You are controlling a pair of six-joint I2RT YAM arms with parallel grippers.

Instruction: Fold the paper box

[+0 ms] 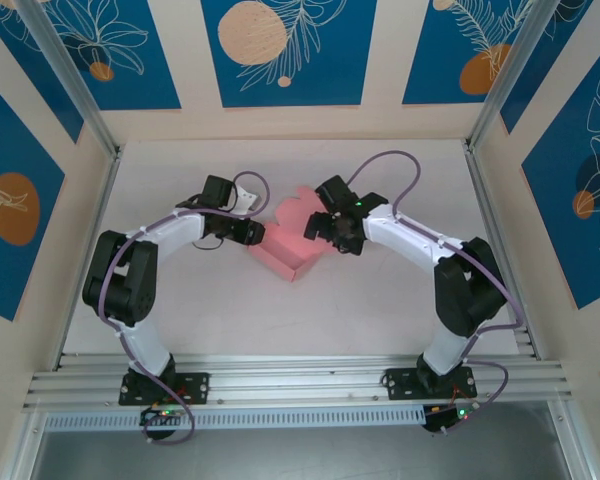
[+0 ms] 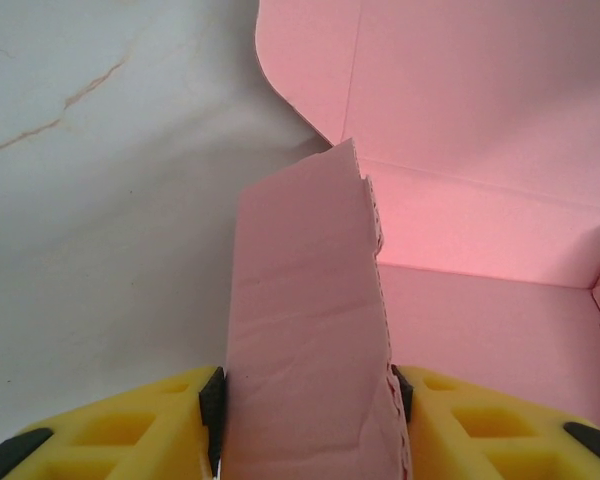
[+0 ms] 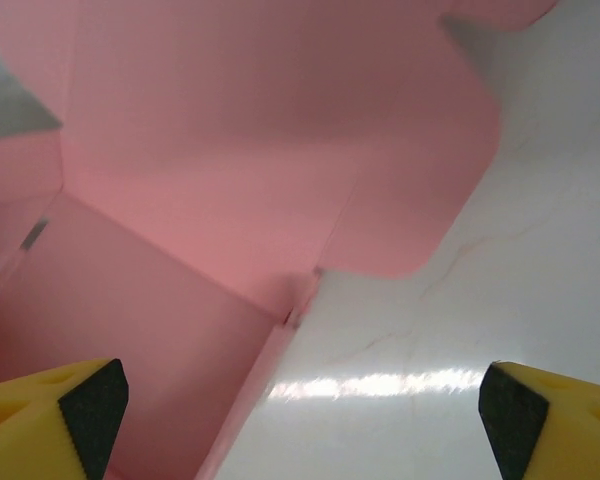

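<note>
The pale pink paper box [image 1: 292, 247] lies partly folded in the middle of the table, between the two arms, with its lid flap [image 1: 298, 203] spread out toward the back. My left gripper [image 1: 259, 235] is at the box's left side. In the left wrist view its black pads [image 2: 212, 405] press on both sides of an upright pink side flap [image 2: 305, 300], and the box's floor [image 2: 500, 330] lies beyond. My right gripper [image 1: 321, 228] hovers at the box's right side. Its fingers [image 3: 92, 400] stand wide apart over the low right wall [image 3: 250, 400], holding nothing.
The white marbled table [image 1: 380, 300] stretches around the box. Aluminium posts [image 1: 495, 90] stand at the back corners, and a rail [image 1: 300, 385] runs along the near edge by the arm bases. Blue patterned panels line the walls.
</note>
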